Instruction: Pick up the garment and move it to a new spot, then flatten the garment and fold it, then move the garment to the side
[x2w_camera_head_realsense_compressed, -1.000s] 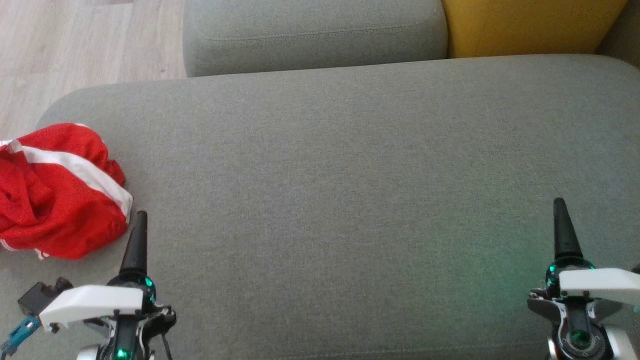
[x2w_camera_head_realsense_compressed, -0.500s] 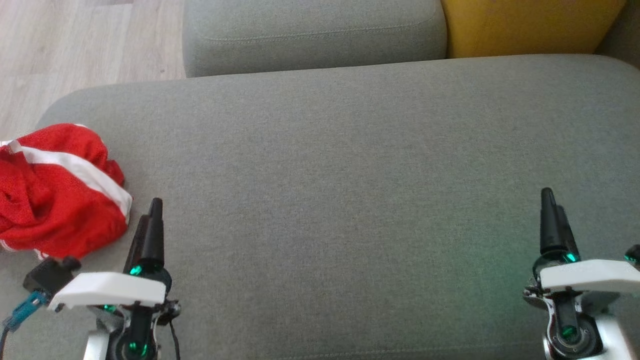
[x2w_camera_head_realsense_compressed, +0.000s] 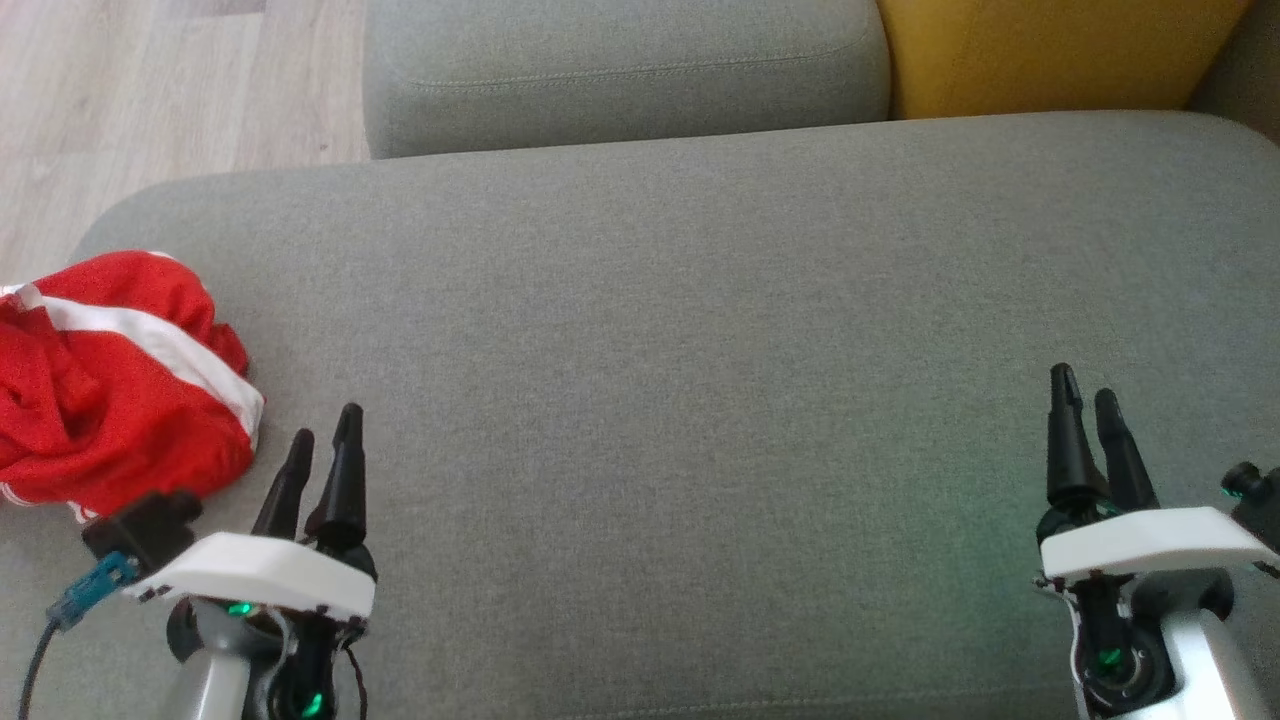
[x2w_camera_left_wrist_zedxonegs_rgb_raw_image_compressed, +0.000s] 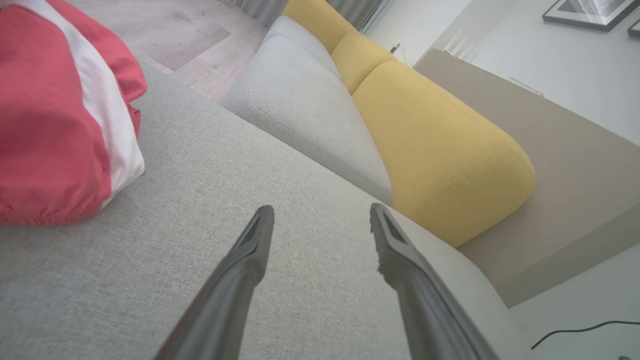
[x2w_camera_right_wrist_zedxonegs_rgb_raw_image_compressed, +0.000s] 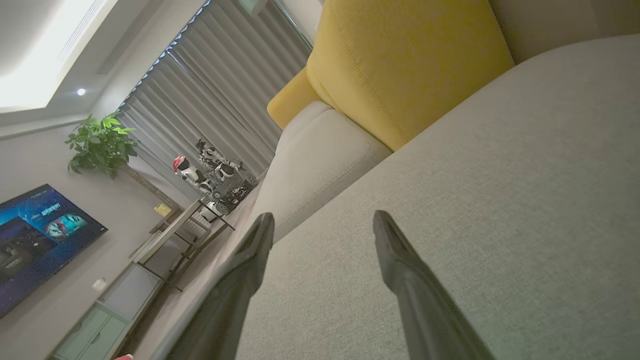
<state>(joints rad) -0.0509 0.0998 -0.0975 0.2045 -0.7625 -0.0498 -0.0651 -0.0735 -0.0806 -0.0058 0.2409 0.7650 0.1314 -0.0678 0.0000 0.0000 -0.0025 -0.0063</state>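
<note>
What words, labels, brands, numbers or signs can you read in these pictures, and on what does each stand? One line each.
Nothing can be read for certain.
Television: pale characters on its screen, too small and blurred to read.
Red garment: a white stripe, no lettering in sight.
Framed picture: no legible writing.

In the head view you see a wide grey seat cushion (x2w_camera_head_realsense_compressed: 700, 330) across the middle. At 12 o'clock a smaller grey cushion (x2w_camera_head_realsense_compressed: 620, 70) lies just beside its far edge, and at 2 o'clock a yellow cushion (x2w_camera_head_realsense_compressed: 1050, 50) stands next to that one. Pale wooden floor (x2w_camera_head_realsense_compressed: 150, 100) shows at 10 o'clock. In the right wrist view you find grey curtains (x2w_camera_right_wrist_zedxonegs_rgb_raw_image_compressed: 220, 95) at 10 o'clock, a green plant (x2w_camera_right_wrist_zedxonegs_rgb_raw_image_compressed: 102, 145) at 9 o'clock and a lit television screen (x2w_camera_right_wrist_zedxonegs_rgb_raw_image_compressed: 35, 240) at 8 o'clock.
</note>
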